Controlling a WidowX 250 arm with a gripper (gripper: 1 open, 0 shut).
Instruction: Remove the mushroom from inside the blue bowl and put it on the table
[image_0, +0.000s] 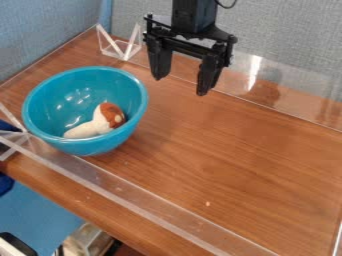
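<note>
This is looking like a robot test lab, not a home. A wooden table (227, 140) is sitting inside low clear plastic walls (160, 205), like a little pen. A black robot gripper (185, 72) is hanging over it. A plain blue-grey wall (287, 35) is standing behind. Only a toy mushroom (96, 121) in a blue bowl (54, 100) is lying on the table.

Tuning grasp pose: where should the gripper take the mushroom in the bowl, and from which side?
Probably from straight above, closing across the cream stem. The mushroom lies on its side in the blue bowl, cap toward the right, stem pointing left. The bowl's high walls block any sideways approach, and the rounded cap looks likelier to slip. The gripper is open, up and to the right of the bowl.
</note>
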